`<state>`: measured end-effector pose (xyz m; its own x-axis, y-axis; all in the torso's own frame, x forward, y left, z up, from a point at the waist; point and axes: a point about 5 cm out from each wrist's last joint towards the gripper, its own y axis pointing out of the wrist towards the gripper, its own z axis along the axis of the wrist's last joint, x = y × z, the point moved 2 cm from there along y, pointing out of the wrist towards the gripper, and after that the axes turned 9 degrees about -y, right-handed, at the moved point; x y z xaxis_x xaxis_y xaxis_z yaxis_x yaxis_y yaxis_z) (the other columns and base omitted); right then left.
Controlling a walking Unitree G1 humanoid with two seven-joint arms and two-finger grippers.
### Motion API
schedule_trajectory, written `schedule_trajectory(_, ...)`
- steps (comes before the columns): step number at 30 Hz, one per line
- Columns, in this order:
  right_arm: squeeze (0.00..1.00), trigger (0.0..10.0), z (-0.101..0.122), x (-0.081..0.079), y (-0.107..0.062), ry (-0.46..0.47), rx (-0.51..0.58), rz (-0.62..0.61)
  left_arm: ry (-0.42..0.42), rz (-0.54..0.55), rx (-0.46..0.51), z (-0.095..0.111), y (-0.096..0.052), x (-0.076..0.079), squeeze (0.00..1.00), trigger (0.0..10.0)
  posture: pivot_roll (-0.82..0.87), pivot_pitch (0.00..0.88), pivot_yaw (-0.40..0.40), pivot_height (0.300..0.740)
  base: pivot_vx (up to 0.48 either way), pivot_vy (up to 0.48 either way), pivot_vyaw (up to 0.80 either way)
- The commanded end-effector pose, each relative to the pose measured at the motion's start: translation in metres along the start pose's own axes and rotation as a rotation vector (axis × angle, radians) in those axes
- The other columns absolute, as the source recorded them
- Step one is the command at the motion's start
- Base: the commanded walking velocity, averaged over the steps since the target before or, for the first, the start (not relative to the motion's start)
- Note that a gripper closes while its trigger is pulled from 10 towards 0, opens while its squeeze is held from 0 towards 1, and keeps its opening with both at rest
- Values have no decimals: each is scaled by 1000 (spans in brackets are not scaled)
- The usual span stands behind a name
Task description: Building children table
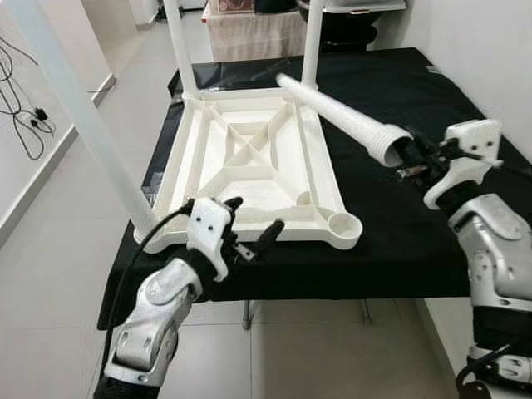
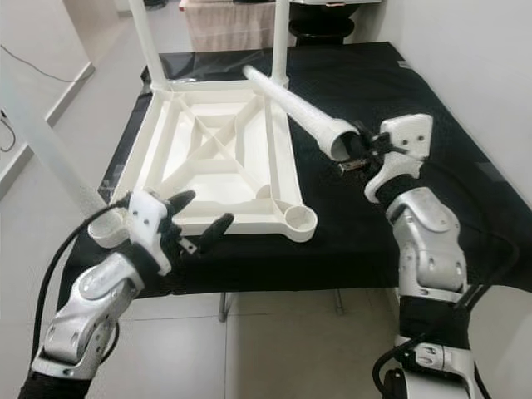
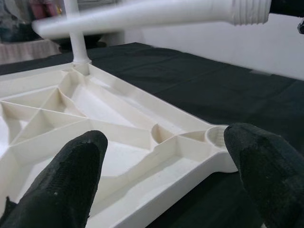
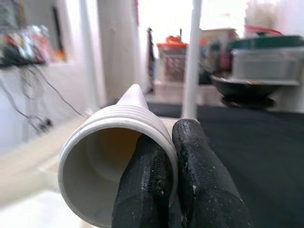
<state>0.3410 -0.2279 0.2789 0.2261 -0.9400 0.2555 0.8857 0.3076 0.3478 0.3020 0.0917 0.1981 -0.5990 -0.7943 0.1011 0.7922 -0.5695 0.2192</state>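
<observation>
1. Left eye view had the white tabletop [image 1: 249,166] lying upside down on a black cloth-covered table [image 1: 399,241], ribbed underside up. Three legs were already standing in their corner sockets, all cut off by the top of the frame, so no telling how long they were.
2. The near right corner socket [image 1: 342,223] was still empty, just an open round cup.
3. The right gripper [image 1: 413,158] was pinching the loose leg [image 1: 332,108] by the rim of its threaded open end: in the right wrist view one finger [image 4: 142,190] sat inside the tube and the other outside, squeezed onto the wall. The leg was held in the air over the tabletop's right side, its narrow tip pointing toward the far legs.
4. The left gripper [image 1: 249,229] hung at the tabletop's near edge with fingers [image 3: 61,180] spread wide and nothing between them. It wasn't actually touching the edge.
5. Background stuff past the table (bins, a dark bowl) was too blurry to make out properly.
</observation>
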Motion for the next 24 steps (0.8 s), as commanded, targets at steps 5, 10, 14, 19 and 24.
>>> schedule_trajectory(5, 0, 0, 9, -4, -12, 251, 145, 73, -359, -57, 66, 17, 15, 3, 0, 10000, -70, 138, 44, 740, 0, 0, 0)
schedule_trajectory(10, 0, 0, 11, -7, -26, 374, 224, 144, -793, -149, 252, 54, 31, -8, 0, 10000, -71, 134, 51, 740, 0, 0, 0)
schedule_trajectory(14, 0, 0, 14, 2, -32, 389, 246, 130, -904, -158, 327, 68, 36, -20, 0, 10000, -74, 135, 51, 740, 0, 0, 0)
schedule_trajectory(19, 0, 0, 23, 4, -47, 457, 312, 173, -996, -179, 407, 86, 40, -33, 0, 10000, -84, 137, 58, 740, 0, 0, 0)
schedule_trajectory(24, 0, 0, 24, -12, -61, 515, 333, 288, -1033, -221, 427, 97, 41, -39, 0, 10000, -91, 139, 63, 740, 0, 0, 0)
